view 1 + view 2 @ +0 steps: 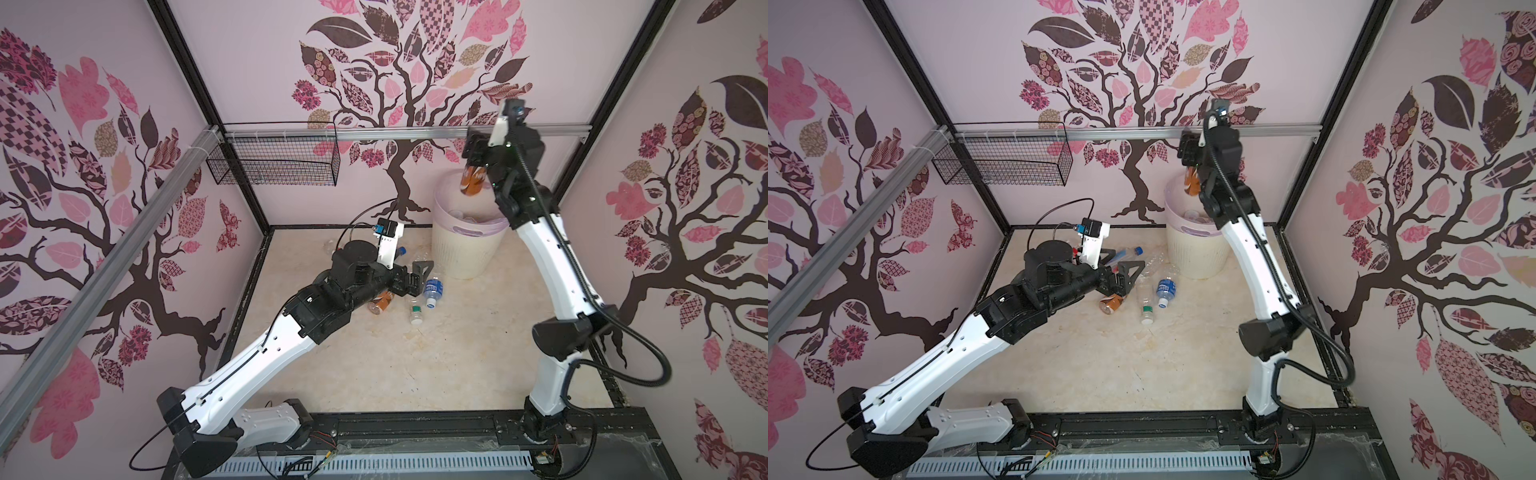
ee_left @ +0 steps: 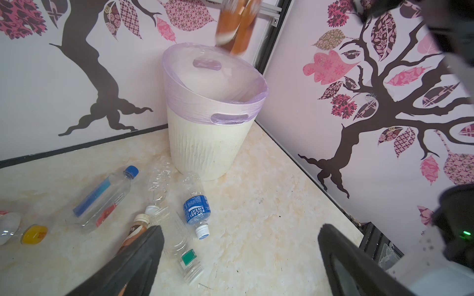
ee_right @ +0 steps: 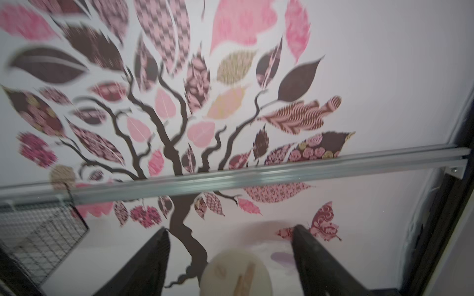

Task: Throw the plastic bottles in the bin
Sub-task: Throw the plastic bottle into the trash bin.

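From the table [image 1: 415, 374] middle, everything toward six o'clock is bare marble, easy passage. At twelve o'clock loose bottles [image 1: 432, 291] and the left arm [image 1: 353, 286] crowd the way. The bin [image 1: 465, 249] fills one o'clock, with a brown bottle [image 1: 471, 180] and the right arm [image 1: 544, 262] above its mouth. A wire basket [image 1: 274, 162] juts out toward eleven o'clock.

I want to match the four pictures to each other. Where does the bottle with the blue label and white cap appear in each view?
Top views: in both, the blue-labelled bottle lies near the picture's middle, just in front of the bin.
Left wrist: it lies in front of the bin, white cap toward the camera.
Right wrist: not in it.
Shared landmark: the bin, clear in both top views and the left wrist view.
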Robot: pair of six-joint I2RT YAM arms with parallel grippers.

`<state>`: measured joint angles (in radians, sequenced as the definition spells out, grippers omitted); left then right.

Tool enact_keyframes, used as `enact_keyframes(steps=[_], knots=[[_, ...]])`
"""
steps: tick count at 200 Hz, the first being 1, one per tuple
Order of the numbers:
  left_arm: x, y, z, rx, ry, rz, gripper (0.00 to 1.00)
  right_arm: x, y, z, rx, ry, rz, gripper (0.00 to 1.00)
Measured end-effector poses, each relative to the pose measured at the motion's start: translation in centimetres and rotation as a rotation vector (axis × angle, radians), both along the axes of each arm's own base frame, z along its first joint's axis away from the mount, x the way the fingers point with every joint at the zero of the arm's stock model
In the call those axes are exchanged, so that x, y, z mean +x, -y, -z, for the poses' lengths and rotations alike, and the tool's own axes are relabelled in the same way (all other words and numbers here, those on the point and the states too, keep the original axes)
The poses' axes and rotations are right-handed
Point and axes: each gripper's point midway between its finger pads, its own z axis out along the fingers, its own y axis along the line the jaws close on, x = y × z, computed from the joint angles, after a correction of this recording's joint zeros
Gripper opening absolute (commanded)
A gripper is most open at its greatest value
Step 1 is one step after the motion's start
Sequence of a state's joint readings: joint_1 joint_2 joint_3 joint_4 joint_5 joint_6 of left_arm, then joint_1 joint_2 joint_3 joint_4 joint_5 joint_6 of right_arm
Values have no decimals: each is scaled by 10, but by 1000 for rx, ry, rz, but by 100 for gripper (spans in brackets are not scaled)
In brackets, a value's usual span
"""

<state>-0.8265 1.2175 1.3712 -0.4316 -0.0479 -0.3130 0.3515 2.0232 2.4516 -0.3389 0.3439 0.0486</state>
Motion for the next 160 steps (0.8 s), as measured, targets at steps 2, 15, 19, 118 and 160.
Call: enact_keyframes(steps=[2, 15, 19, 118, 160], knots=[[0, 0, 0, 1, 0, 0, 98, 5, -1, 10, 0, -22, 3, 99], [-2, -4, 3, 6, -4, -4, 98, 22, -6, 59, -49, -146, 10, 99], [-3, -5, 4, 7, -5, -5, 98, 24, -7, 70, -62, -177, 10, 99], [-4, -29, 34, 41, -98, -87, 98, -58, 15, -15, 35, -39, -3, 100], [27, -69, 63, 40, -217, -232, 98, -85, 12, 26, 70, -134, -71, 99]])
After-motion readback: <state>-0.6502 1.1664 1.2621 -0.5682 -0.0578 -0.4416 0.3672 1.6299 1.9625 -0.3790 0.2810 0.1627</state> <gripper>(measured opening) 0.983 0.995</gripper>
